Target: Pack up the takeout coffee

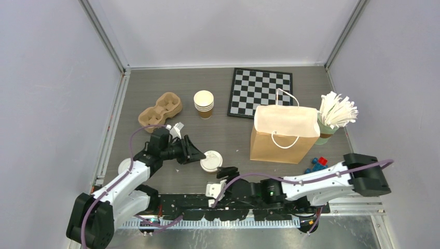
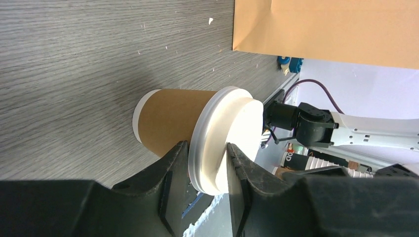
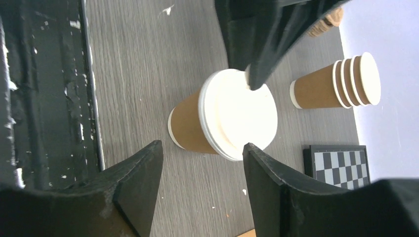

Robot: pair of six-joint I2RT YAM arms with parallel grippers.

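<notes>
- The takeout coffee (image 1: 211, 161) stands upright on the worktop (image 1: 228, 137), close to the near edge and a little left of the middle. Its white lid is on.
- The left gripper (image 2: 207, 146) reaches the cup from the left-edge side. Its jaws pinch the rim of the lid. In the left wrist view we see one finger (image 2: 174, 165) under the rim against the cup wall and the other on the raised top.
- In the right wrist view we see a dark fingertip of the left arm resting on the lid's top.
- The right gripper (image 3: 202, 146) sits low near the near edge, just on the near-edge side of the cup. Its jaws are spread wide and the cup shows between them, with neither finger touching it.
- The brown paper bag (image 1: 283, 136) stands upright and open-topped, right of the middle and well apart from the cup.
- The chessboard (image 1: 261, 93) lies flat by the far edge, behind the bag.
- The stack of lidless cups (image 1: 204, 104) stands toward the far edge, left of the chessboard. The pulp cup carrier (image 1: 160, 110) lies further toward the far left corner.
- A green cup of white sticks (image 1: 333, 115) stands by the right edge, just beside the bag.
- A loose white lid (image 1: 123, 166) lies by the left edge, partly hidden by the left arm.
- Small blue and red pieces (image 1: 317, 164) lie toward the near right corner; we cannot tell what they are.
</notes>
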